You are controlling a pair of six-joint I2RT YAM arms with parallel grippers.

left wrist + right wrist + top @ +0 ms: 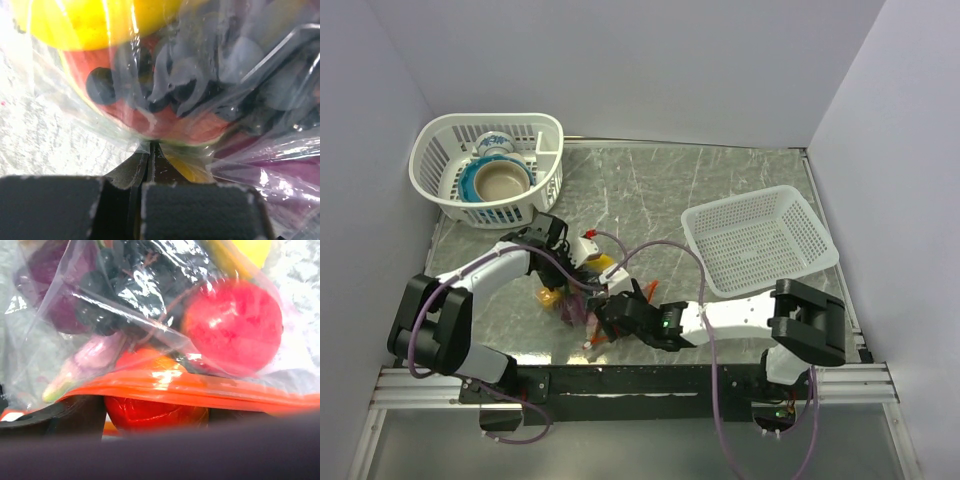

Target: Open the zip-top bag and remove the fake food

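The back and middle of the table (pixel 650 190) lie bare, leaving an open lane between the two baskets. The left basket (pixel 432 150), filled with bowls (pixel 500 182), blocks the back left corner. The right basket (pixel 750 195) takes up the right side, close to the wall. At the front middle the room is tight. Both arms meet over the bag (pixel 560 300), the left gripper (pixel 150 156) pinched on its film and the right gripper (pixel 155 422) right up at its orange strip (pixel 200 390), jaws apart. Looping cables (pixel 665 248) arch above them.
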